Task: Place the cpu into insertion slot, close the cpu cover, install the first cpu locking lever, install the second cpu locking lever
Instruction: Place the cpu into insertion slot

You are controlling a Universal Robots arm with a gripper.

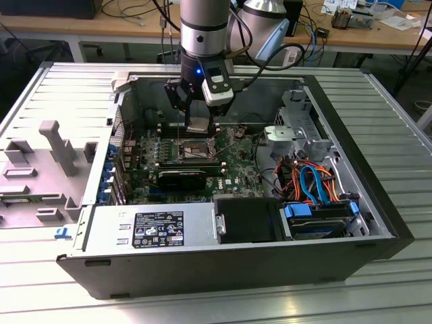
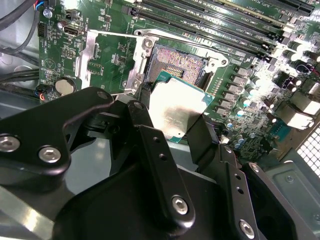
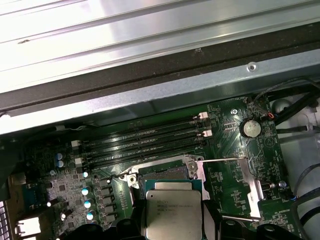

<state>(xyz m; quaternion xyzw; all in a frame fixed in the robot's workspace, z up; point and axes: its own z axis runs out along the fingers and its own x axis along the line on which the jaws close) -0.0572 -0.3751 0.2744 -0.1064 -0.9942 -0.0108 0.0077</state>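
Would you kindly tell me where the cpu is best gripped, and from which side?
Grip the cpu by two opposite edges, from above, as the gripper does over the insertion slot: it is a thin flat square, metal top up.

The arm [image 1: 204, 27] points straight down, its jaws clamped on the cpu [image 2: 177, 112].

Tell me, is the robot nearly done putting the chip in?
Not nearly. Nothing looks finished. The hand grips the chip above the bare socket. The cover beside it is open, so seating the chip, closing the cover and both levers remain.
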